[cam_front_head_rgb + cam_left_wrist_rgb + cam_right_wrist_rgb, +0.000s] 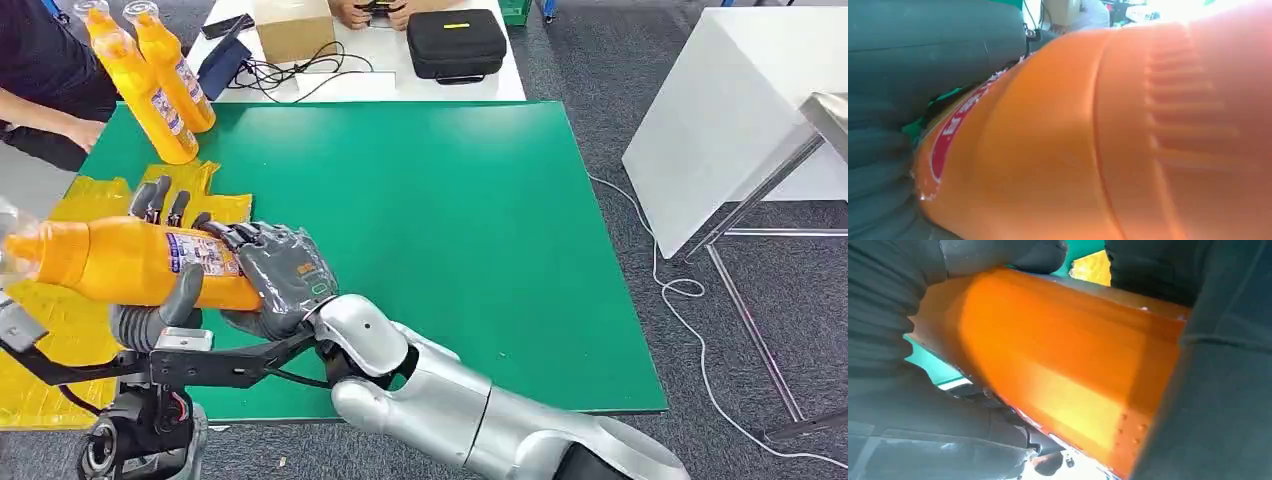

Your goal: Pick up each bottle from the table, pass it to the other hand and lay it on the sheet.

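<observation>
The orange bottle hangs on its side above the yellow sheet at about nine o'clock on the green table, cap toward nine. Both hands grip it: the right hand wraps the base end, and the left hand has its fingers behind the body and its thumb across the near side. So the hand-over looks to be midway, with neither hand let go yet. Nothing lies on the visible part of the sheet. Two more bottles stand at about eleven o'clock, seemingly waiting their turn, beside a person's hand.
</observation>
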`<state>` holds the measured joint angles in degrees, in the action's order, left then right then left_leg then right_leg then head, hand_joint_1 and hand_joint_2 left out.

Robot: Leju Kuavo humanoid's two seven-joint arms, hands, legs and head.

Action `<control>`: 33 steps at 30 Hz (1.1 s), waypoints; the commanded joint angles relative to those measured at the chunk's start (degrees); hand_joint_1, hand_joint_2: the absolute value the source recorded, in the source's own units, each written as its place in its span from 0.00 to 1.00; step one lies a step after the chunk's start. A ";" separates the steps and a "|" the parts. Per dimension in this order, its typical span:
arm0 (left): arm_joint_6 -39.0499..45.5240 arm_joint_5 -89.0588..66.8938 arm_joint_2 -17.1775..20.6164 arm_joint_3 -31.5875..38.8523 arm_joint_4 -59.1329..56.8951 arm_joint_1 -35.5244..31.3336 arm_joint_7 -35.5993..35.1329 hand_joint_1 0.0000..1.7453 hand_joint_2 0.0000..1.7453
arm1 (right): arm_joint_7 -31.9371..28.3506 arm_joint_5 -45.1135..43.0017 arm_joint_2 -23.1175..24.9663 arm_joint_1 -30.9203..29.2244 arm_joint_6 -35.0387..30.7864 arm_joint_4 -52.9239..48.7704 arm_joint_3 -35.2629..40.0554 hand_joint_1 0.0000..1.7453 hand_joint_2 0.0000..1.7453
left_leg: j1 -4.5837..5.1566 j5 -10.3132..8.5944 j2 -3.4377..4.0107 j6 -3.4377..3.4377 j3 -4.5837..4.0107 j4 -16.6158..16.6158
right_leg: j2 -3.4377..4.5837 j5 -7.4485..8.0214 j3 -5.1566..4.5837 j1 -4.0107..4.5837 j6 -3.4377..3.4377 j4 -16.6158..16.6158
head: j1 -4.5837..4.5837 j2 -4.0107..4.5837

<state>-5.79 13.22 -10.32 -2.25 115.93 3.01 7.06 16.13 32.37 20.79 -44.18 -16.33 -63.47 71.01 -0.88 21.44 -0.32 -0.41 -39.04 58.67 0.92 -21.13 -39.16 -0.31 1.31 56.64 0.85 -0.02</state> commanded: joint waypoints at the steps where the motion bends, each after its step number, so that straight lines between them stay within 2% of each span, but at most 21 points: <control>1: 1.40 0.37 1.45 -1.75 0.30 -2.27 0.42 1.00 1.00 | -1.87 0.34 -0.79 1.45 2.99 0.36 7.21 1.00 1.00 | 0.01 0.02 -0.08 -0.01 0.17 -0.08 | -0.13 -0.06 0.19 0.00 -0.01 -0.06 | 0.02 0.00; 2: 1.86 0.52 1.53 -1.73 0.51 -1.83 0.96 1.00 1.00 | -2.09 0.92 -0.79 1.63 3.31 0.30 7.57 1.00 1.00 | 0.03 0.15 -0.10 -0.02 0.48 -0.09 | -0.20 -0.20 0.49 0.00 -0.02 -0.04 | 0.02 0.00; 4: 2.05 1.05 1.47 -1.46 1.05 -0.39 1.73 1.00 1.00 | -2.45 1.51 -0.79 2.56 3.25 1.12 7.42 1.00 1.00 | 0.01 0.04 -0.09 -0.01 0.22 -0.09 | -0.15 -0.08 0.24 0.01 -0.02 -0.06 | 0.00 0.00; 6: 1.93 1.18 1.26 -0.97 1.36 0.70 2.65 1.00 1.00 | -3.14 2.09 -0.79 3.34 2.38 2.66 6.71 1.00 1.00 | 0.02 0.08 -0.06 -0.01 0.34 -0.11 | -0.13 -0.12 0.35 0.00 -0.03 -0.08 | 0.00 0.00; 7: 1.70 1.12 0.95 -0.53 1.27 0.94 2.97 1.00 1.00 | -3.67 2.23 -0.79 3.56 2.28 3.76 6.30 1.00 1.00 | 0.05 0.26 -0.08 -0.02 0.84 -0.16 | -0.23 -0.33 0.82 0.00 -0.06 -0.07 | 0.00 0.00; 9: 1.66 1.12 0.92 -0.44 1.19 0.90 2.98 1.00 1.00 | -3.93 2.26 -0.79 3.55 2.13 4.13 6.20 1.00 1.00 | 0.01 0.07 -0.10 -0.01 0.32 -0.12 | -0.18 -0.12 0.35 0.01 -0.04 -0.09 | -0.02 0.00; 12: 1.40 1.13 0.69 -0.42 0.93 0.54 2.98 1.00 1.00 | -3.43 1.65 -0.79 3.52 2.45 4.63 5.70 1.00 1.00 | 0.02 0.13 -0.21 -0.01 0.53 -0.12 | -0.32 -0.23 0.56 0.02 -0.05 -0.06 | 0.00 0.00; 14: 1.40 0.52 0.72 -0.23 1.36 1.20 3.82 1.00 1.00 | -3.04 2.27 -0.79 3.54 2.03 6.43 5.04 1.00 1.00 | 0.01 0.03 -0.12 0.00 0.22 -0.09 | -0.17 -0.09 0.24 0.00 -0.04 -0.06 | 0.02 0.00; 15: 1.47 -0.27 0.67 -0.05 1.81 2.34 4.69 1.00 1.00 | -4.40 2.21 -0.79 4.82 0.16 8.44 3.84 1.00 1.00 | 0.02 0.10 -0.15 -0.01 0.45 -0.12 | -0.24 -0.19 0.47 0.01 -0.06 -0.07 | 0.00 0.00; 17: 1.60 -0.59 0.60 0.32 2.52 3.71 5.48 1.00 1.00 | -6.72 3.34 -0.79 6.07 -1.79 11.73 3.13 1.00 1.00 | 0.01 0.03 -0.08 -0.01 0.26 -0.13 | -0.14 -0.11 0.27 0.00 -0.09 -0.11 | 0.02 0.00; 18: 1.76 -0.64 0.89 0.81 3.12 5.30 6.43 1.00 1.00 | -9.51 1.99 -0.79 7.35 -2.46 13.57 1.04 0.45 1.00 | 0.02 0.09 -0.11 -0.01 0.52 -0.21 | -0.19 -0.18 0.54 0.01 -0.10 -0.18 | 0.00 0.00; 19: 1.73 -0.60 1.00 0.98 3.21 5.72 6.70 1.00 1.00 | -10.24 1.96 -0.79 7.40 -2.43 14.09 0.63 0.45 1.00 | 0.02 0.06 -0.11 -0.01 0.43 -0.19 | -0.18 -0.16 0.44 0.01 -0.10 -0.16 | 0.02 0.00; 20: 1.42 -0.40 1.22 1.15 3.13 6.24 7.07 1.00 1.00 | -10.27 1.53 -0.79 7.57 -2.13 14.47 -0.53 0.00 1.00 | 0.03 0.13 -0.14 -0.01 0.62 -0.22 | -0.25 -0.25 0.63 0.00 -0.10 -0.17 | 0.00 0.00; 21: 1.07 -0.03 1.42 1.68 3.05 7.53 8.10 1.00 1.00 | -12.12 0.66 -0.79 8.77 -2.00 14.19 -4.61 0.00 0.00 | 0.01 0.11 -0.16 -0.01 0.47 -0.14 | -0.24 -0.22 0.50 0.02 -0.09 -0.11 | 0.00 0.00; 23: 0.26 0.38 1.82 2.27 2.40 8.59 9.11 1.00 1.00 | -14.04 2.68 -1.62 10.83 0.00 11.53 -10.98 0.00 0.00 | 0.01 0.06 -0.11 0.00 0.25 -0.10 | -0.17 -0.14 0.26 0.00 -0.08 -0.08 | 0.02 0.00; 24: -0.08 1.20 1.78 3.16 1.29 8.80 9.90 1.00 1.00 | -14.77 2.84 -3.01 12.20 1.55 7.46 -15.93 0.00 0.00 | 0.04 0.22 -0.19 -0.02 0.74 -0.16 | -0.32 -0.35 0.76 0.00 -0.10 -0.10 | 0.00 0.00; 25: -0.43 1.66 1.59 3.71 0.64 9.02 10.46 1.00 1.00 | -14.91 4.72 -4.67 13.18 1.24 4.13 -18.53 0.00 0.00 | 0.00 0.08 -0.22 -0.01 0.35 -0.11 | -0.30 -0.22 0.40 0.02 -0.10 -0.09 | 0.02 0.00; 26: -1.00 1.97 1.59 4.08 0.16 9.40 10.90 1.00 1.00 | -13.55 8.26 -5.12 16.45 2.04 -0.27 -22.65 0.00 0.00 | 0.01 0.05 -0.26 -0.01 0.22 -0.09 | -0.32 -0.23 0.27 0.01 -0.14 -0.08 | 0.00 0.00; 27: -2.27 2.47 1.74 3.95 -0.98 9.32 11.12 1.00 1.00 | -12.18 10.90 -7.23 18.91 1.52 -4.88 -26.41 0.00 0.00 | 0.01 0.12 -0.31 -0.02 0.43 -0.11 | -0.41 -0.32 0.50 0.02 -0.14 -0.09 | 0.02 0.00; 28: -2.44 2.49 1.66 4.00 -1.36 9.24 11.13 1.00 1.00 | -12.07 11.26 -7.74 19.38 1.85 -5.76 -27.43 0.00 0.00 | -0.01 0.05 -0.28 0.00 0.17 -0.07 | -0.32 -0.23 0.24 0.03 -0.14 -0.07 | 0.02 0.00; 33: -2.90 2.47 1.56 3.92 -2.20 8.91 11.51 1.00 1.00 | -12.95 11.65 -8.74 20.20 3.40 -7.32 -29.29 0.00 0.00 | -0.01 0.09 -0.35 -0.01 0.31 -0.08 | -0.42 -0.30 0.39 0.03 -0.14 -0.07 | 0.00 0.00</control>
<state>-5.33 13.90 -9.84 -1.27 118.14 12.14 16.55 2.47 35.41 20.74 -35.12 -16.46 -56.37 64.27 -0.87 21.49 -0.40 -0.39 -39.04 58.67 0.90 -21.27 -39.18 -0.32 1.17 56.62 0.85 -0.02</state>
